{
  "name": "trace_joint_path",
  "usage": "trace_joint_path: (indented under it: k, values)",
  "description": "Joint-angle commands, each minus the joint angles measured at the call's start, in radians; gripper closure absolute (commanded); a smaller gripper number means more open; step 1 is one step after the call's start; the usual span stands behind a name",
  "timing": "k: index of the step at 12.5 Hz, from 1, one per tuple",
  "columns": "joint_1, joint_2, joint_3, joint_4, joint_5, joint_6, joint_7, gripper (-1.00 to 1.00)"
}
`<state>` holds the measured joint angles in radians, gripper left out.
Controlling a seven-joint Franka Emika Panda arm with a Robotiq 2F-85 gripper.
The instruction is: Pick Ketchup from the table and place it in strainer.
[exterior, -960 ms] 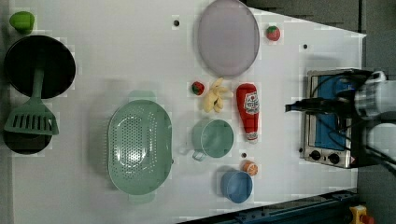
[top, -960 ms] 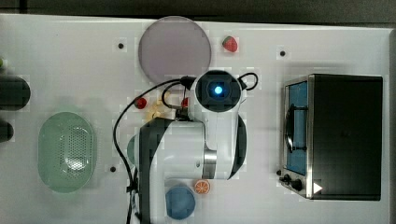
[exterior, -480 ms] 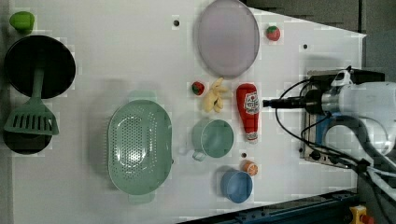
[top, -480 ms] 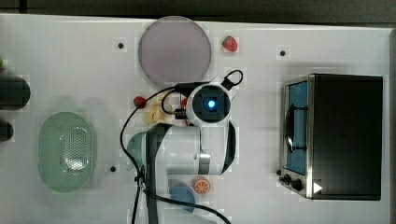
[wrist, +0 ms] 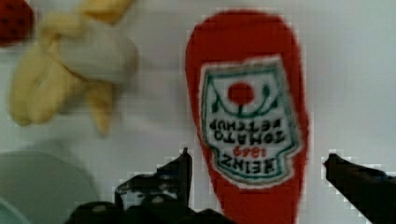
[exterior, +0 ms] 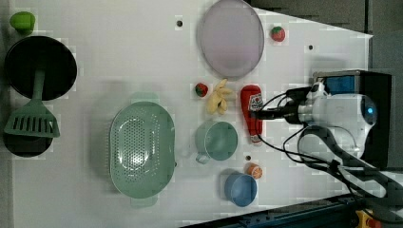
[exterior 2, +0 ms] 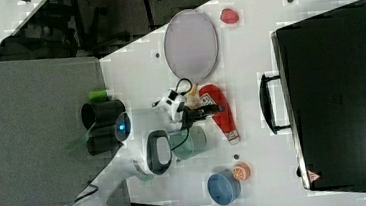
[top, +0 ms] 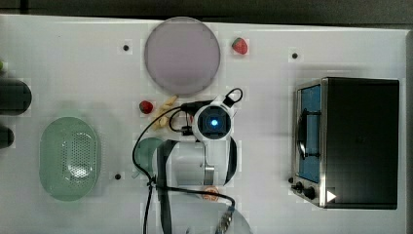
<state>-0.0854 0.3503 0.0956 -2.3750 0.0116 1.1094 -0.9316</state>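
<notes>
The ketchup [exterior: 251, 113] is a small red bottle with a white label, lying flat on the white table between the bananas and the oven. It also appears in the right view [exterior 2: 220, 111]. In the wrist view the ketchup [wrist: 252, 116] lies close below, and my gripper [wrist: 259, 168] is open with one dark finger [wrist: 180, 170] on each side of its narrow end. In the left view my gripper [exterior: 260, 114] reaches over the bottle from the left view's right. In the top view my arm hides the bottle. The pale green strainer [exterior: 116, 147] stands apart, also seen in the top view [top: 46, 156].
A green cup [exterior: 216, 141], bananas [exterior: 217, 96] and a small red fruit [exterior: 201, 89] sit close to the bottle. A blue bowl [exterior: 240, 189], an orange [exterior: 254, 170], a purple plate [exterior: 230, 38], a strawberry [exterior: 278, 33], a toaster oven [top: 350, 141] and a spatula [exterior: 31, 118] stand around.
My arm has moved down toward the ketchup, which looks leftward in the left view, and the gripper now sits over the bottle. The table's objects have not moved.
</notes>
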Motion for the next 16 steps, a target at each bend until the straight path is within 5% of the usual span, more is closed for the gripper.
trace_joint_path:
  k: [1,4,9,16]
  values:
    - [0.001,0.036,-0.002,0.002,-0.002,0.077,-0.036,-0.93]
    - [0.001,0.031,0.000,0.001,-0.002,0.083,-0.033,-0.21]
    - [0.001,-0.156,0.002,0.005,0.000,-0.042,-0.018,-0.16]
    - [0.019,-0.449,0.105,0.167,0.003,-0.621,0.142,-0.16]
